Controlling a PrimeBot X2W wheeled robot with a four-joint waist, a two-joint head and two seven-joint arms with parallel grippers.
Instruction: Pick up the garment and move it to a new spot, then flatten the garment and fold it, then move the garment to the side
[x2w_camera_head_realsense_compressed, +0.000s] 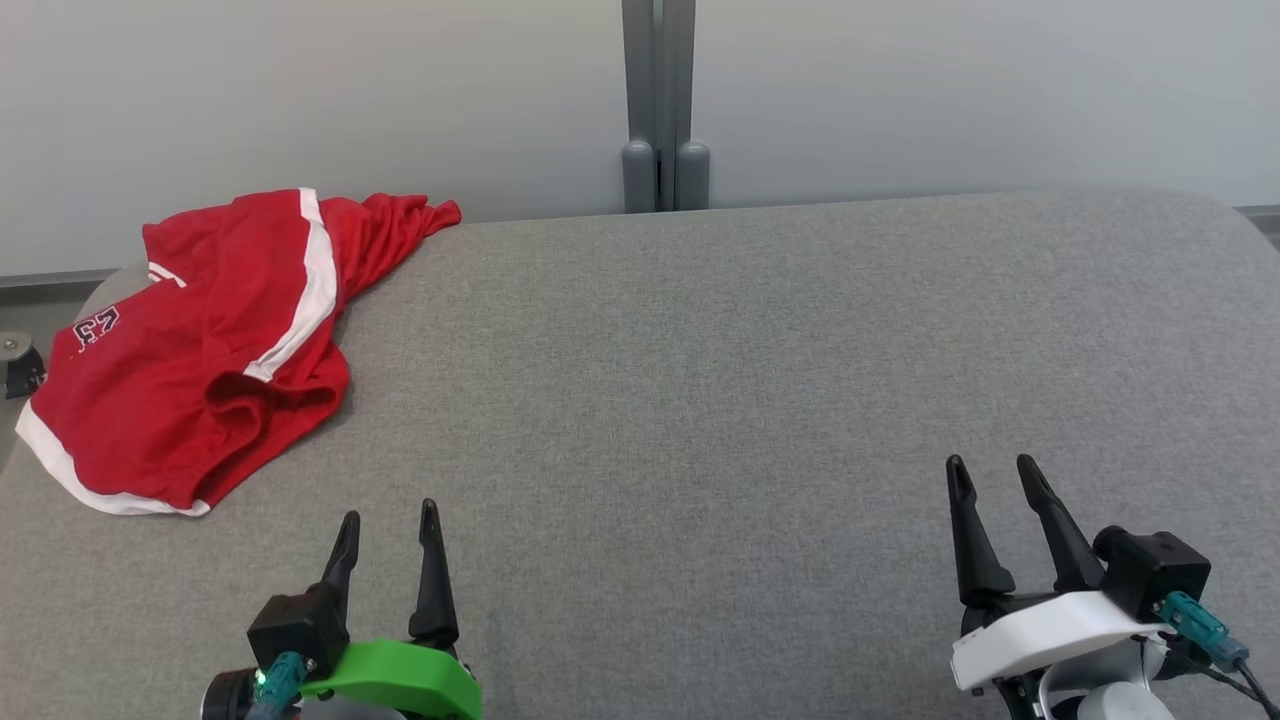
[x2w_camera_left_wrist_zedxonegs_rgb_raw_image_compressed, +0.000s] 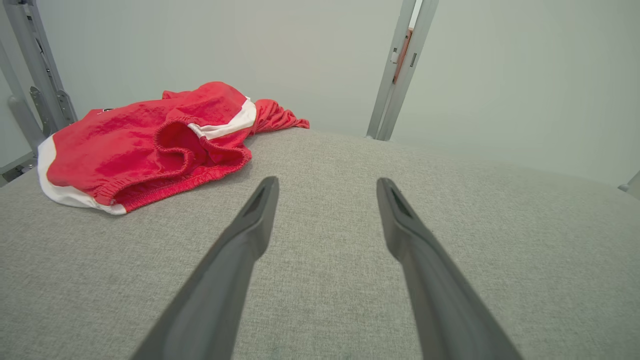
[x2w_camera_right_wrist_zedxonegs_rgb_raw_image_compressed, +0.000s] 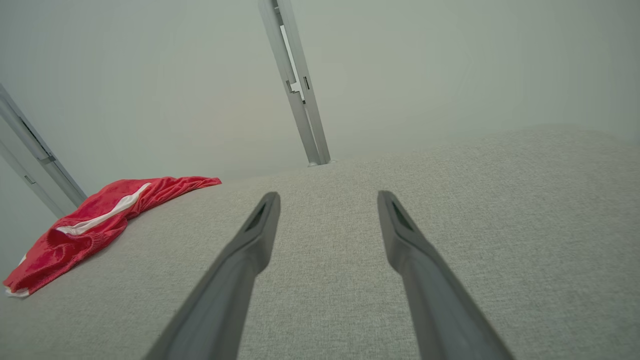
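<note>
You'll find the garment (x2w_camera_head_realsense_compressed: 200, 340) on the counter's (x2w_camera_head_realsense_compressed: 750, 400) far left corner, the left gripper (x2w_camera_head_realsense_compressed: 390, 510) before it, the right gripper (x2w_camera_head_realsense_compressed: 992, 462) well apart.

The garment (x2w_camera_head_realsense_compressed: 190, 340), red shorts with white trim and a dark printed number, is lying crumpled and unfolded at the far left corner of the grey worktop (x2w_camera_head_realsense_compressed: 700, 400), reaching its left edge.

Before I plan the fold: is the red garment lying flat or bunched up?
Bunched up. The red garment lies crumpled on the table, far left, with folds and a gaping opening.
</note>
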